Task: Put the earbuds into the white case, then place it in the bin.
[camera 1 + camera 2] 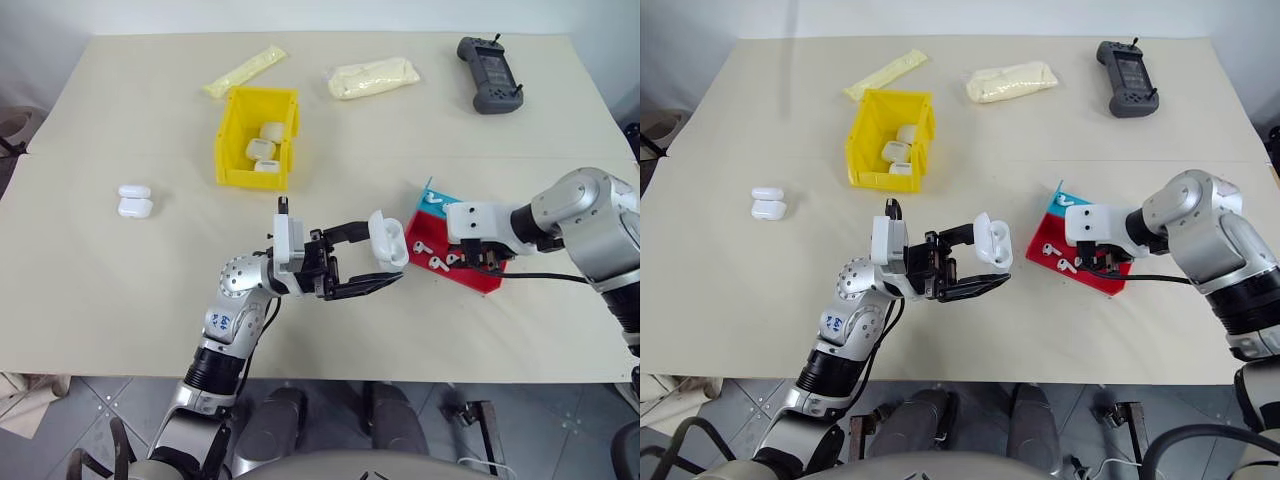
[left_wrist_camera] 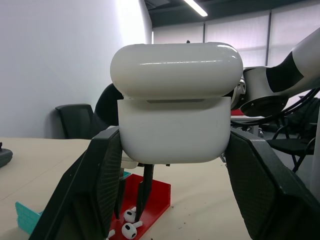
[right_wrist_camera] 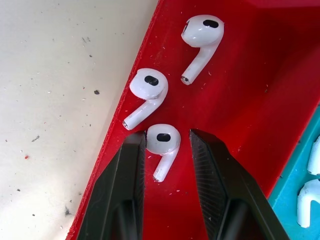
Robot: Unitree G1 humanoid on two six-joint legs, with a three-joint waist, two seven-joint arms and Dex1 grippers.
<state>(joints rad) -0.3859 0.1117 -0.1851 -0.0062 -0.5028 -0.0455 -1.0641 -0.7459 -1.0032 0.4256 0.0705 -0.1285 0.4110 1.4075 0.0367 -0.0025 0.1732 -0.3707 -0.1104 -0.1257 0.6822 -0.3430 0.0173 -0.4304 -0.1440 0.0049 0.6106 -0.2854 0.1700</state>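
Observation:
My left gripper [image 1: 385, 262] is shut on the white case [image 1: 388, 240] and holds it above the table with its lid flipped open [image 2: 175, 125]. To its right, my right gripper [image 3: 167, 140] points down into the red part of the tray [image 1: 485, 282]. Its fingers have closed in on either side of one of the earbuds [image 3: 162, 141], which lies on the tray floor. Two more earbuds [image 3: 149, 90] lie just beyond it, and others sit in the teal part [image 3: 310, 200]. The yellow bin [image 1: 232, 140] stands at the back left of centre with three white cases inside.
One more white case lies at the table's left. A black handheld controller [image 1: 490, 75] sits at the back right. A cream bag [image 1: 372, 77] and a long yellow packet [image 1: 245, 70] lie at the back behind the bin.

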